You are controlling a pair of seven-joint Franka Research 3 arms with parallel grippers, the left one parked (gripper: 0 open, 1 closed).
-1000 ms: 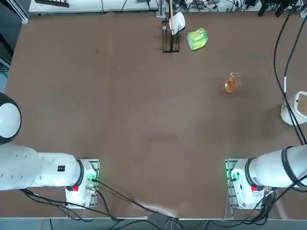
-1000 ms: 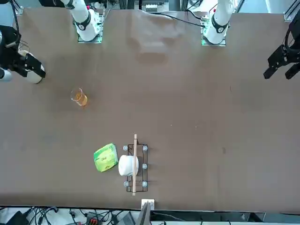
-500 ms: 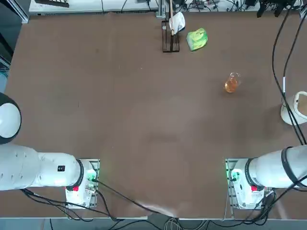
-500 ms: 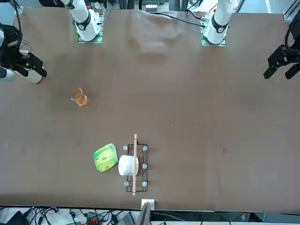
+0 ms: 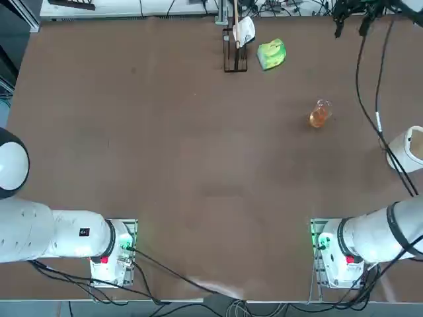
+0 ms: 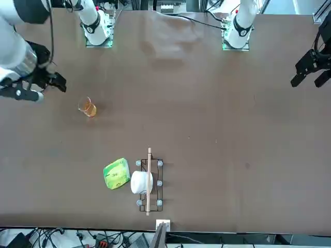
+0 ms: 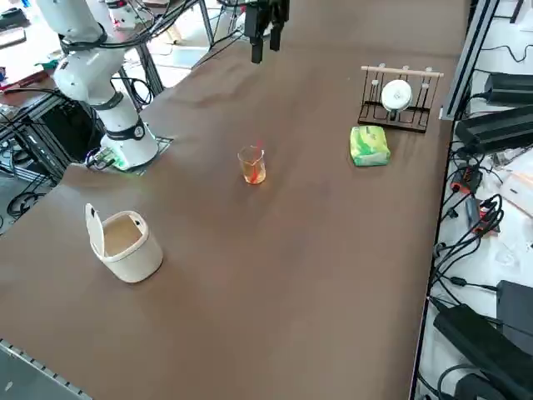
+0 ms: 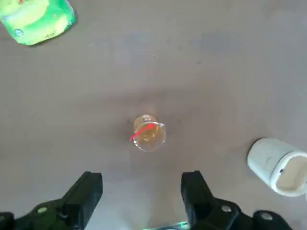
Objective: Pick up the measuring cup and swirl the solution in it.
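Note:
The measuring cup (image 5: 319,115) (image 6: 87,107) (image 7: 252,164) is a small clear glass vessel standing upright on the brown table, in its right half. A little amber-orange solution (image 8: 148,134) shows through the glass at its bottom. My right gripper (image 5: 350,16) (image 6: 51,82) (image 7: 266,43) (image 8: 142,191) hangs high above the table, apart from the cup and pointing down at it. Its two black fingers (image 8: 86,191) stand wide open with nothing between them.
A white cup-shaped object (image 5: 408,148) (image 7: 125,242) (image 8: 277,165) stands near the table's right edge. At the far edge lie a green-yellow packet (image 5: 271,53) (image 6: 116,173) (image 7: 369,145) and a small black rack (image 5: 234,49) (image 6: 148,204) holding a white piece.
My right arm has swung down and over from the table's right edge towards the cup. The gripper stays open. The cup has not moved.

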